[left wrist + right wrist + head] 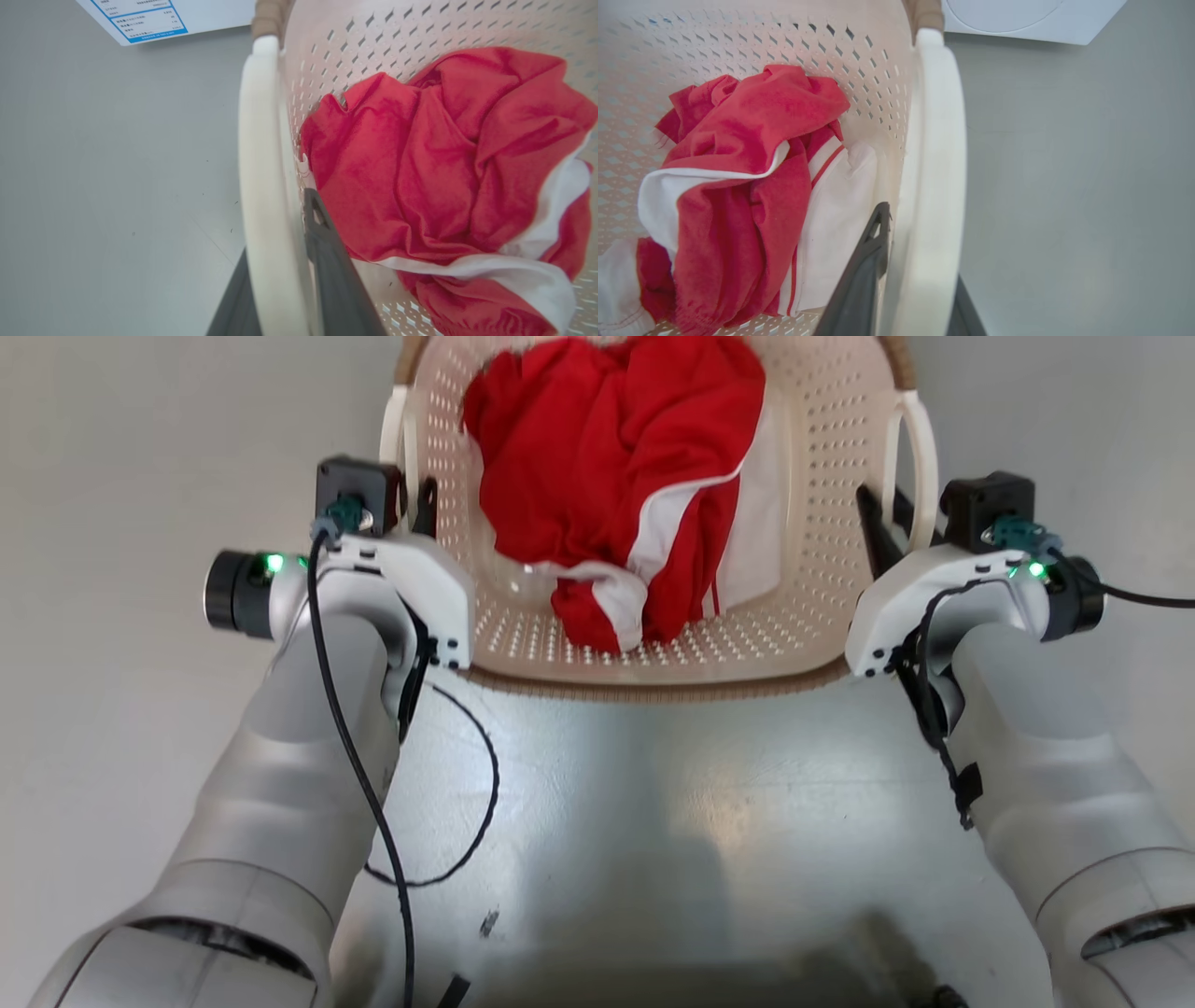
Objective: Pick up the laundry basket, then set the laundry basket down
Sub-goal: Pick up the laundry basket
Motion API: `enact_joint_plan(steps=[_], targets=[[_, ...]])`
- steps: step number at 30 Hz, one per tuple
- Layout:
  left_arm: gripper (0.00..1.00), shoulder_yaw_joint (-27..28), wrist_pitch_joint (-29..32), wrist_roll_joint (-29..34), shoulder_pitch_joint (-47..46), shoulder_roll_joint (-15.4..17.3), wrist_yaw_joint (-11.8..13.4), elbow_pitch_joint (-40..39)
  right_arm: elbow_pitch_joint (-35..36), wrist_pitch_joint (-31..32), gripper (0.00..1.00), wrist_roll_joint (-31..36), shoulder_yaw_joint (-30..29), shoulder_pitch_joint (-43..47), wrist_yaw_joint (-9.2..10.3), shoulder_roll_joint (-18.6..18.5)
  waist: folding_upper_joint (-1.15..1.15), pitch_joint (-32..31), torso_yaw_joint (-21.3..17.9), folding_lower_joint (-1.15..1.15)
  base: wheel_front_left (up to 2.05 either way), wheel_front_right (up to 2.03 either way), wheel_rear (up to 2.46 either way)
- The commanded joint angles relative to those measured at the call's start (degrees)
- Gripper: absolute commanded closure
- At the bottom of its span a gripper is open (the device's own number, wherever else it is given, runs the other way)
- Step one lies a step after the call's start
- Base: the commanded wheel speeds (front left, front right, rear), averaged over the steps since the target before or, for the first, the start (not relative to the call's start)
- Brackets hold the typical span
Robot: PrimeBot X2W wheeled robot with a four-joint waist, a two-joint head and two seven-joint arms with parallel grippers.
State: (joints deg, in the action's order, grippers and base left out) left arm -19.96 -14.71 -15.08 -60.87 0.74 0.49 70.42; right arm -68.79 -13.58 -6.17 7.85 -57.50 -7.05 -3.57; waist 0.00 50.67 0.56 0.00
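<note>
Left side first. The left forearm [308, 737] reaches forward, green LED [274, 562] lit at the wrist, and a black cable [485, 775] hangs off it in a loose loop. The left gripper [417, 504] is closed down on the laundry basket [653, 683] at its left handle [397, 429]. One dark finger is inside against the perforated wall, the other outside the white loop, with handle and wall pinched between. Left wrist view agrees: inner finger [327, 261] flat on the inside wall, the outer one showing past the loop's other side.

Basket is dead centre in front of the robot, between the two arms, open side up, looks level. Its near rim borders a shiny grey surface [653, 821] between the forearms; can't tell if they touch. Grey floor [112, 616] on both sides. Can't tell whether the basket's bottom is on the floor or off it.

Inside is a crumpled red garment with white trim [607, 476], piled mid-basket, with a white part lying toward the right wall.

Right side mirrors the left. The right gripper [885, 513] is clamped on the right handle [920, 448], one finger inside the wall, one outside the loop. Wrist light [1034, 569] is green and a second cable [1139, 597] runs off sideways.

Past the basket's far end a white appliance [1031, 18] stands on the floor. Left wrist view shows a blue-bordered label [140, 18] on it.
</note>
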Motion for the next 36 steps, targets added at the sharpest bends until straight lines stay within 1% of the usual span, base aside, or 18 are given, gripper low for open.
enact_joint_plan(steps=[1, 8, 9, 10, 17, 28, 36], targets=[[1.0, -0.13, -0.29, 0.06, 2.59, 2.18, -0.58, 0.26, 0.35, 0.24, 1.0, -1.4, 2.75, 3.42, -0.44, 0.69, 0.0, -2.6, -0.81, 0.0, 0.0, 0.0, 0.0], [1.0, -1.26, 0.17, -1.26, 5.95, 2.15, -1.32, 2.09, 0.17, 3.58, 1.0, -7.1, 8.7, 6.64, -0.44, 0.69, 0.0, -8.75, -2.02, 0.0, 0.0, 0.0, 0.0], [1.0, -1.26, 0.17, -1.26, 5.95, 2.15, -1.32, 2.09, 0.17, 3.58, 1.0, -7.1, 8.7, 6.64, -0.44, 0.69, 0.0, -8.75, -2.02, 0.0, 0.0, 0.0, 0.0], [1.0, -1.67, 0.51, -1.7, 7.1, 2.15, -1.5, 2.37, 0.31, 4.37, 1.0, -8.64, 10.13, 7.78, -0.44, 0.69, 0.0, -10.59, -2.25, 0.0, 0.0, 0.0, 0.0], [1.0, -3.34, 2.36, -3.6, 12.07, 2.14, -1.92, 2.94, 0.57, 7.86, 1.0, -13.28, 15.07, 12.13, -0.44, 0.69, 0.0, -17.55, -2.53, 0.0, 0.0, 0.0, 0.0], [1.0, -6.52, 4.77, -7.08, 20.24, 2.14, -2.11, 3.11, 1.49, 13.15, 1.0, -19.24, 21.26, 17.99, -0.44, 0.69, 0.0, -27.76, -3.14, 0.0, 0.0, 0.0, 0.0], [1.0, -10.03, 6.86, -10.72, 26.34, 2.14, -2.28, 1.92, 3.1, 17.04, 1.0, -23.78, 26.17, 22.85, -0.44, 0.69, 0.0, -35.27, -3.73, 0.0, 0.0, 0.0, 0.0]])
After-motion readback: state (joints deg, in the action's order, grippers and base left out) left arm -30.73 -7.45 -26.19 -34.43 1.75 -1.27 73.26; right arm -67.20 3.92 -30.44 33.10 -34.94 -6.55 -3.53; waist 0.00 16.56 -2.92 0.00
